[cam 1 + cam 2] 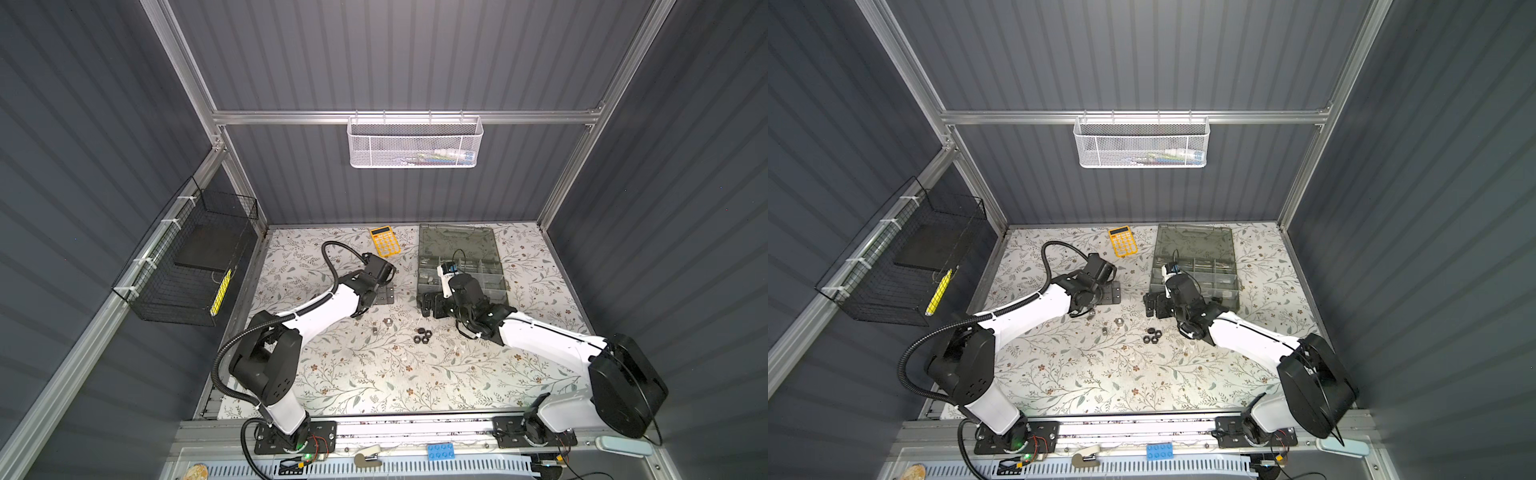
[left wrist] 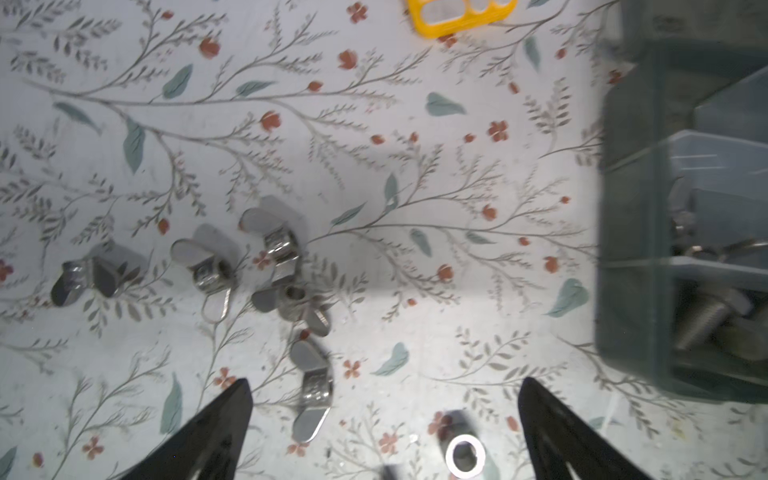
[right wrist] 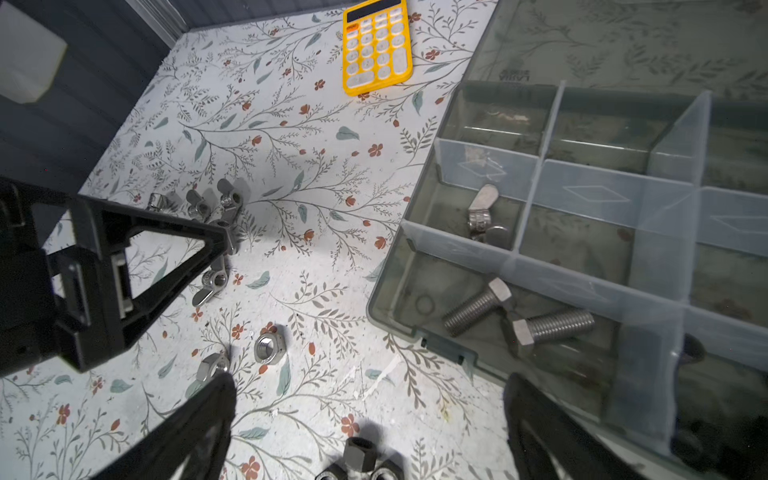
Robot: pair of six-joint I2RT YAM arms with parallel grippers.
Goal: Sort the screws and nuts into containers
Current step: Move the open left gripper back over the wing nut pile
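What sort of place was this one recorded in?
Likely a purpose-built robot test cell: grey ribbed wall panels on a silver aluminium frame enclose a floral-print tabletop with two white-and-black robot arms mounted at its front.

The calculator (image 2: 459,16) far ahead of the left gripper (image 2: 385,380) is cut by the picture's edge, the box (image 2: 640,232) beside that gripper is blurred and cut too, and the black nuts (image 3: 359,459) between the fingers of the right gripper (image 3: 370,376) run off the edge.

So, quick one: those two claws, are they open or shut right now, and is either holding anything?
Left gripper: open, holding nothing.
Right gripper: open, holding nothing.
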